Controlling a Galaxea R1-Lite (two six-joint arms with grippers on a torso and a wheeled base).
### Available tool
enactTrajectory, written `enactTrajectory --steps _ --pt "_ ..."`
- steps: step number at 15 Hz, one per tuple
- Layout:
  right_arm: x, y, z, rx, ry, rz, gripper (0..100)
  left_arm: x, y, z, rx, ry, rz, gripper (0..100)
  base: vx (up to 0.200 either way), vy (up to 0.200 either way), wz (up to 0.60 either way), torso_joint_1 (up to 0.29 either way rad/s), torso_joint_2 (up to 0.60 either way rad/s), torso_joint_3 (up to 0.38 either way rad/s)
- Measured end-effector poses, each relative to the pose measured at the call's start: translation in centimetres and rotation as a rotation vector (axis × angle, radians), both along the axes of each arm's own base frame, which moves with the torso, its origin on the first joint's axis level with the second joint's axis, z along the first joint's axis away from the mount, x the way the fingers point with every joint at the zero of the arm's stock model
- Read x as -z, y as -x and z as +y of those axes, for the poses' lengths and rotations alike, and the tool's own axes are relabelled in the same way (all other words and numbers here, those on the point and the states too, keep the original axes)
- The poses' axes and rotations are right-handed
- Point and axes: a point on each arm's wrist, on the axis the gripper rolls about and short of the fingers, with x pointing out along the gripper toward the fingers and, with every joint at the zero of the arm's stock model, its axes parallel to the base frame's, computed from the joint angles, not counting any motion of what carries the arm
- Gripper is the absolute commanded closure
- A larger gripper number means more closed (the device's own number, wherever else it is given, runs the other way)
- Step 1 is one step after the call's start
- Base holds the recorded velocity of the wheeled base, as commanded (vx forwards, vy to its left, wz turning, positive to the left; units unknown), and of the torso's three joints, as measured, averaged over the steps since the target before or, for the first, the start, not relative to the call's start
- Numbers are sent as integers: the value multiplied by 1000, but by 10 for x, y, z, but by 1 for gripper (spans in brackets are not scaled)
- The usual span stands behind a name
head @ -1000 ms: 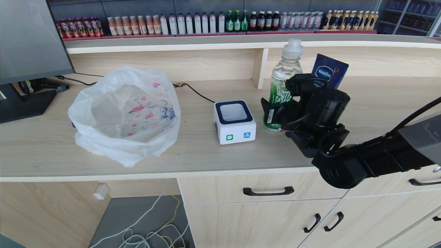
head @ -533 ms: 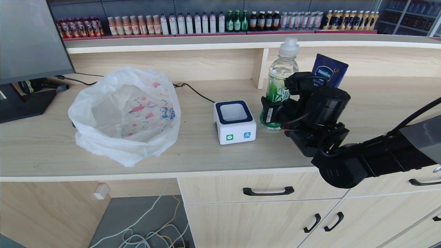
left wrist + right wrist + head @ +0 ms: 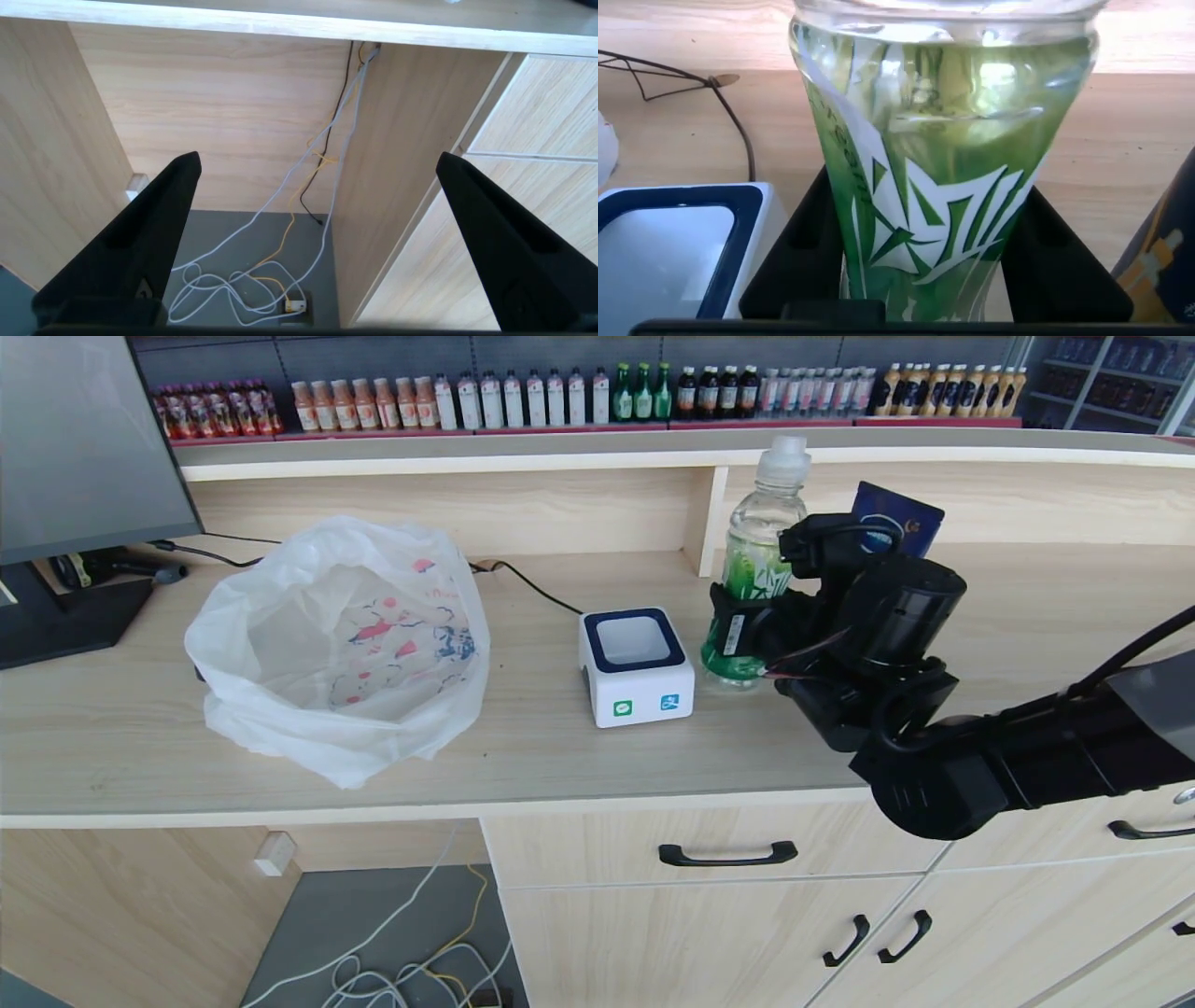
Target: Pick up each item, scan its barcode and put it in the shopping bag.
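Head view: my right gripper is clamped on the green-labelled drink bottle, just right of the barcode scanner. The shopping bag sits well to the left on the tabletop.

Left wrist view: my left gripper hangs with its fingers apart above floor cables.

Right wrist view: the bottle sits squeezed between my fingers, with the scanner just beside it.
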Motion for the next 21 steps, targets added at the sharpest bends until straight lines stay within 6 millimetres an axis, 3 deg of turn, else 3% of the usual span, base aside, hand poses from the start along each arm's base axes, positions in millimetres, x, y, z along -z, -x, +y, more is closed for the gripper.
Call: enactTrajectory --steps 14,17,21 --pt "-25 8 -1 -6 -38 -63 100 0 0 0 0 1 0 0 0 0 0 0 0 0" --pt "-37 18 -1 -4 -71 -117 100 0 0 0 0 0 0 0 0 0 0 0 0 0" --pt "-50 46 21 -71 -76 -183 100 0 0 0 0 0 0 0 0 0 0 0 0 0"
